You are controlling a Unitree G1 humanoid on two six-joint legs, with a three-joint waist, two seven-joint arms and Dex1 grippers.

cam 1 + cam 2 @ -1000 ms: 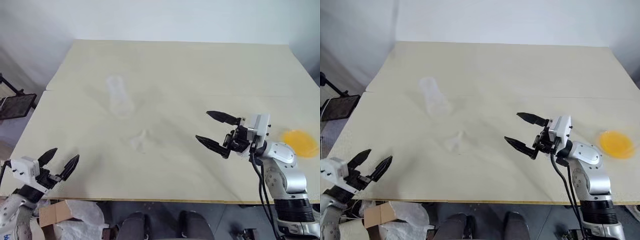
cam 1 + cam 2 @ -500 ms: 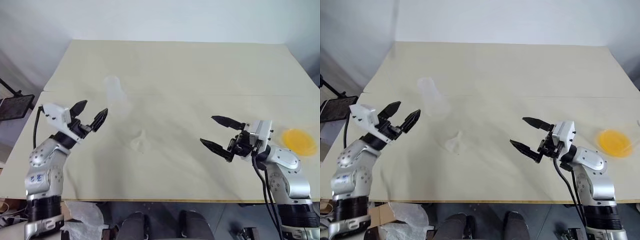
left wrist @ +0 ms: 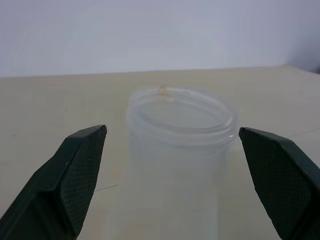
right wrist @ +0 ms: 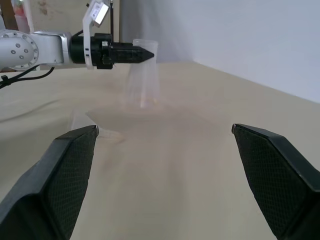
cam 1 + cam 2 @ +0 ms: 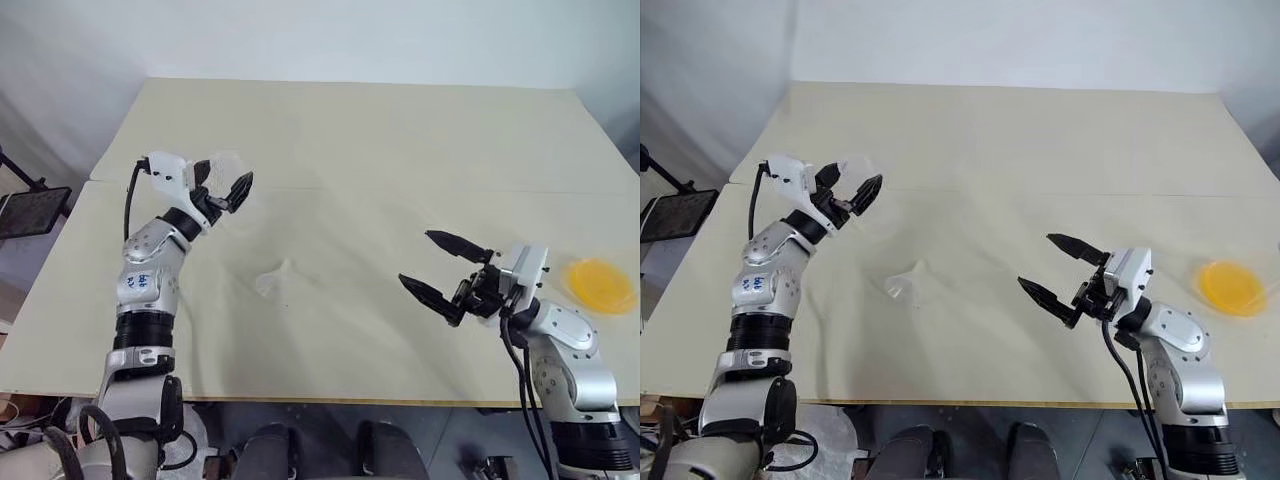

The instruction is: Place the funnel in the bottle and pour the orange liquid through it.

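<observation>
- The bench (image 5: 380, 130) is pale cream with a faint seam running across it from the left edge to the right edge; plain light walls stand behind its far edge, and a dark stand (image 5: 30, 205) sits on the floor off the left edge.
- The left hand (image 5: 222, 182) is up over the left part of the bench with its 2 fingers wide; in the left wrist view the bottle (image 3: 177, 150) stands upright between them, untouched on either side.
- The funnel (image 5: 273, 283) lies on the bench near the middle, a little left, well apart from both hands.
- The right hand (image 5: 432, 268) hovers right of centre, fingers wide and holding nothing.
- The orange liquid (image 5: 600, 283) sits near the right edge, beyond the right arm.
</observation>
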